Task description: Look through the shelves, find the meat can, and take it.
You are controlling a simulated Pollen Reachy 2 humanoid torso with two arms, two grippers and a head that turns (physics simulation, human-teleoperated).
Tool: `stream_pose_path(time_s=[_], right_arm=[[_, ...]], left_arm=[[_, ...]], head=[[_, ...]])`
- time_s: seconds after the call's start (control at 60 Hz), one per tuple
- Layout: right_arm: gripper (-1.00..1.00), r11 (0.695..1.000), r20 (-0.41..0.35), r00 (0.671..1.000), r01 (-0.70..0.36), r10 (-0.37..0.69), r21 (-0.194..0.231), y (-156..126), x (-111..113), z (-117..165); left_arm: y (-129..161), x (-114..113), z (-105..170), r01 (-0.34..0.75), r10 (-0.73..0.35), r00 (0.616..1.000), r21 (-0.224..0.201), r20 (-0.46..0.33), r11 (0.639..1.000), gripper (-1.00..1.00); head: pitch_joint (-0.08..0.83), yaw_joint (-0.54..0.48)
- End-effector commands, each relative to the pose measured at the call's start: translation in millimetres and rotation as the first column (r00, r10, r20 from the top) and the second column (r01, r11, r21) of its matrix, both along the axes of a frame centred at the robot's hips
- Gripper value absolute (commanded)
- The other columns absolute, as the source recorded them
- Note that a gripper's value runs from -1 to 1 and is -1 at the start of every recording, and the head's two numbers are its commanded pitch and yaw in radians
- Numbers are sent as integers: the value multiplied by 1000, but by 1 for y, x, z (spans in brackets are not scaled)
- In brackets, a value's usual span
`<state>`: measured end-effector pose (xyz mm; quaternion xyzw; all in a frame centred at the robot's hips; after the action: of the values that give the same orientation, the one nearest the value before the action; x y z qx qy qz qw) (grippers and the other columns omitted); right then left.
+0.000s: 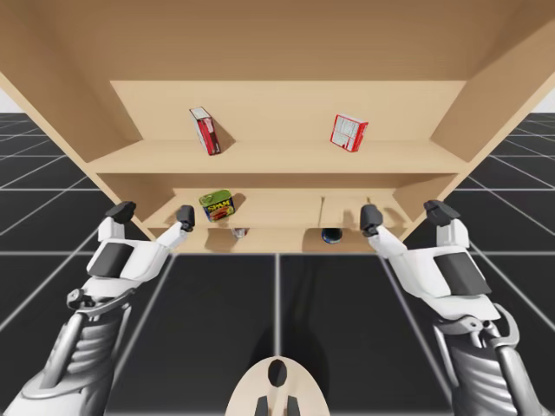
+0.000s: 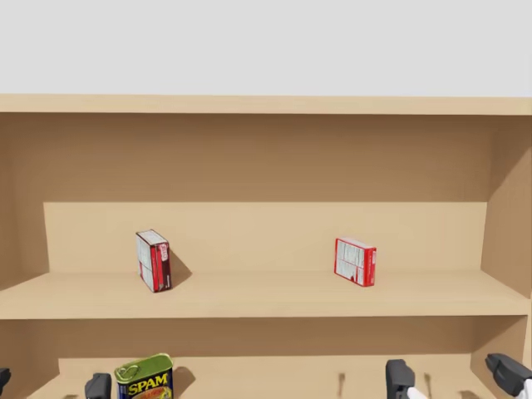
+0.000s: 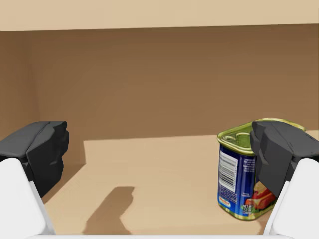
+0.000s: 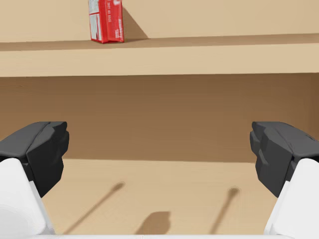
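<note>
High view is showing the shelf unit (image 1: pixel 277 160) standing open-fronted. Left gripper (image 1: pixel 153 213) and right gripper (image 1: pixel 405 214) are hovering at its lower shelf, fingers spread, gripping nothing. The meat can (image 3: pixel 235 174) is standing there, ahead of one left finger; advancing straight is risking toppling it.

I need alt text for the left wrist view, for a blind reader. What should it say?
A blue meat can with a green top stands upright on a wooden shelf, ahead of my open left gripper, partly hidden behind one dark finger; nothing is between the fingers.
</note>
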<state>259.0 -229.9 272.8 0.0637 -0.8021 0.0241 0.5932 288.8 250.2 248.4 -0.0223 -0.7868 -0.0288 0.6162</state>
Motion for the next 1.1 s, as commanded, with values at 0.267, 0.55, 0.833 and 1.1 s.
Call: stream_pose_path(time_s=[0.267, 0.55, 0.833, 1.1], right_arm=[[-1000, 1000, -9, 1000, 4, -4, 21, 1, -1, 1], [-1000, 1000, -6, 1000, 3, -3, 9, 1, -3, 0], [-1000, 1000, -16, 1000, 0, 0, -5, 4, -2, -3], [-1000, 1000, -22, 1000, 5, -5, -14, 5, -1, -5]], left_arm=[[1, -1, 1, -5, 5, 1000, 0, 19, 1000, -1000], [2, -2, 1, -4, 4, 1000, 4, 31, 1000, -1000], [1, -3, 2, -1, 1, 999, 5, 36, 1000, -1000], [-4, -12, 9, 67, -66, 998, -24, 23, 997, -1000]], head=[[95, -26], [253, 67], [403, 235], [423, 253]])
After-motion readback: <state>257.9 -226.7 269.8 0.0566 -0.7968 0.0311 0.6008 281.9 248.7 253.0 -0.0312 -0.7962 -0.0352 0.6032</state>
